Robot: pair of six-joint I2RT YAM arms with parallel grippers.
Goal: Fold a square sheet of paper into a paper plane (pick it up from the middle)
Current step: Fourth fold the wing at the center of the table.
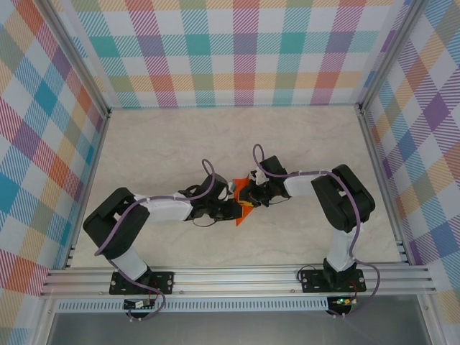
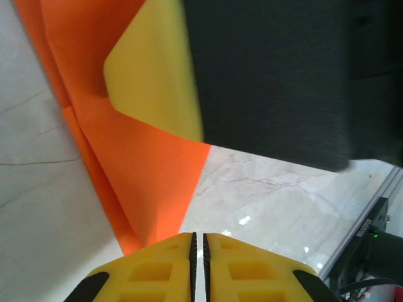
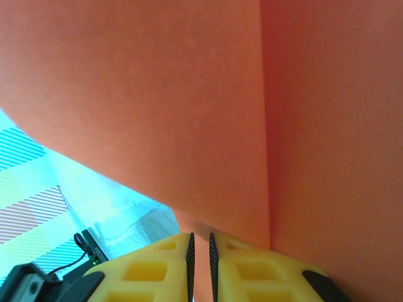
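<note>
Since fold needs orange sheet (image 2: 145, 170) resting on table, right gripper (image 3: 201, 251) slightly open at it; left gripper (image 2: 198, 251) jaws slightly apart at lower edge, grip unclear tbh.

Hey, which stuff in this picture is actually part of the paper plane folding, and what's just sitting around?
Part of the job:
- orange sheet of paper, partly folded
- right gripper, slightly open at the sheet
- left gripper, slightly open, by the sheet's lower tip

Just surroundings:
- table
- checked walls
- metal frame
</note>
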